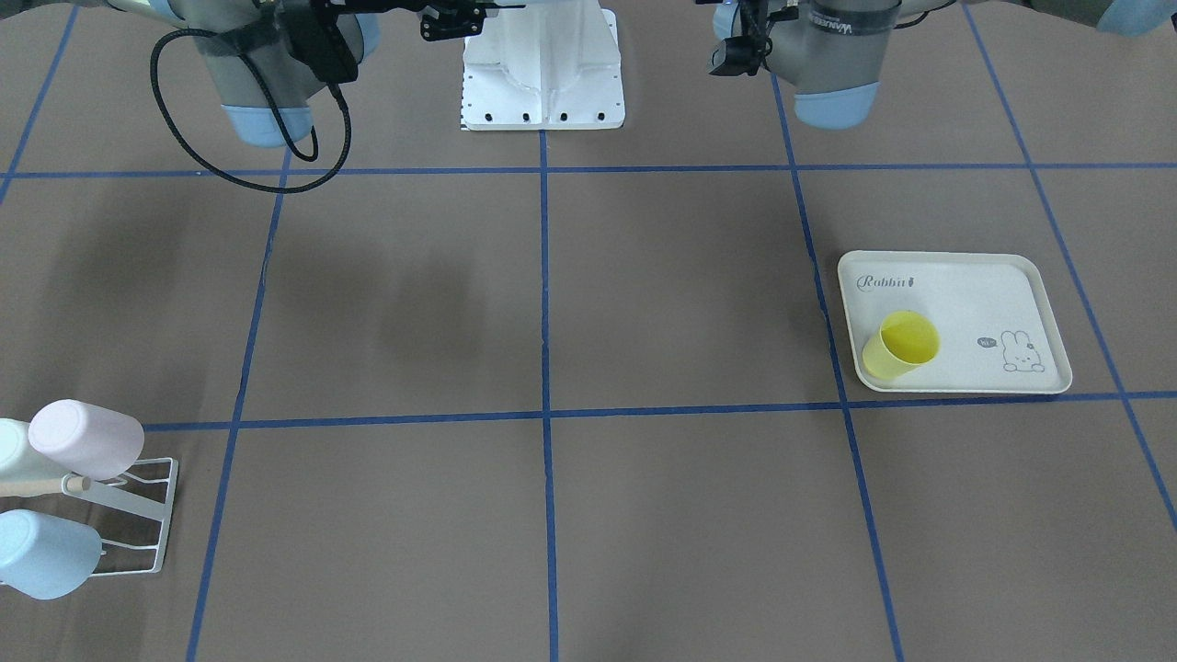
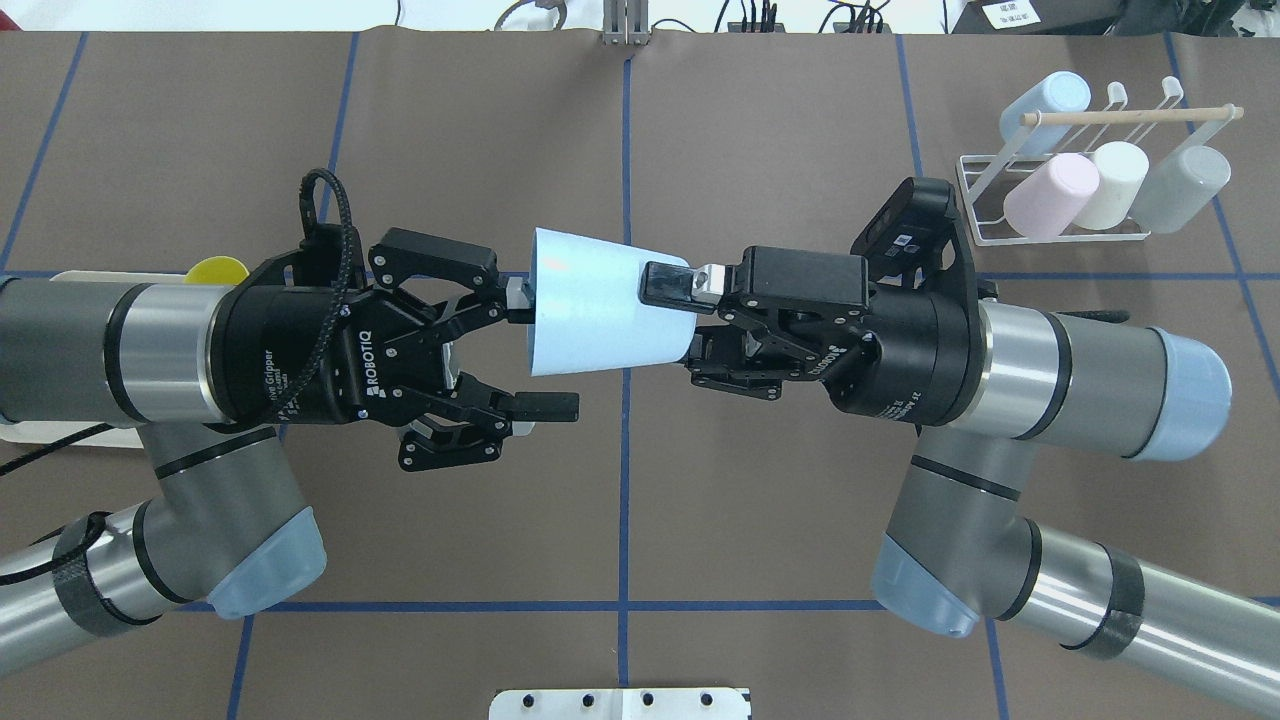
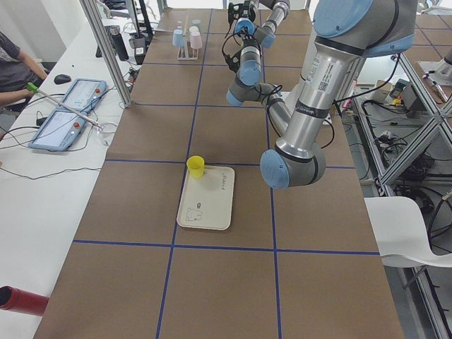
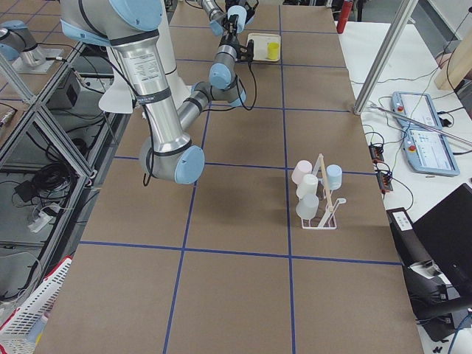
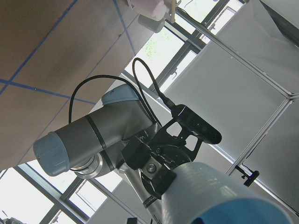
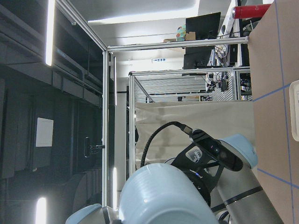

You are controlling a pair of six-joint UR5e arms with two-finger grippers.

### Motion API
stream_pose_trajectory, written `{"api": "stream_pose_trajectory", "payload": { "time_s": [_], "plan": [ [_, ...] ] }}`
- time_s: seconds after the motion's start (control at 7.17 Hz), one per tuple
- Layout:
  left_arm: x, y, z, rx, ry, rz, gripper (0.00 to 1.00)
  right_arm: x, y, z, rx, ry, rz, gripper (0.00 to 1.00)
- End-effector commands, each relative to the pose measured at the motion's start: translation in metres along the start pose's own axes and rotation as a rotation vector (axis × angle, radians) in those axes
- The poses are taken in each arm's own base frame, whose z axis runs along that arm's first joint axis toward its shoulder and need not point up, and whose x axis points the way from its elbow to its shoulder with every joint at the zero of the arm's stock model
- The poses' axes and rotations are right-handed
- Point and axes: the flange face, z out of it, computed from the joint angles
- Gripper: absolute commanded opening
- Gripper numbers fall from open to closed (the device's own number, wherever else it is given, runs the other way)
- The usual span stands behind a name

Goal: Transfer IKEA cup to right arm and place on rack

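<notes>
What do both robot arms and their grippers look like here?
The left arm and right arm are grey metallic tubes with light-blue joint caps. The left gripper and right gripper are black two-finger units with white ROBOTIQ lettering; a black cable loops at each wrist.

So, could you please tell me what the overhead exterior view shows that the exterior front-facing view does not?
Only the overhead view shows the handover: the light-blue cup is in mid-air, the right gripper has its jaws shut on the narrow end, and the left gripper has its jaws spread open at the rim. Only the front-facing view shows the rabbit tray and the yellow cup in full; overhead, the left arm hides most of them. Both show the rack, loaded with pastel cups, and the blue grid lines.
</notes>
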Motion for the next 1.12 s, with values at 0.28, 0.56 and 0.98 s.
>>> {"api": "stream_pose_trajectory", "payload": {
  "time_s": [0.28, 0.56, 0.98],
  "plan": [
    [0.018, -0.036, -0.055, 0.152, -0.001, 0.081, 1.0, -0.001, -0.016, -0.014, 0.031, 0.011, -0.039, 0.53],
    [-0.001, -0.072, -0.114, 0.279, -0.151, 0.299, 1.0, 0.016, -0.068, -0.041, 0.118, 0.131, -0.148, 0.53],
    [0.064, -0.106, -0.18, 0.433, -0.459, 0.43, 1.0, 0.002, -0.139, -0.07, 0.087, 0.449, -0.375, 0.52]
  ]
}}
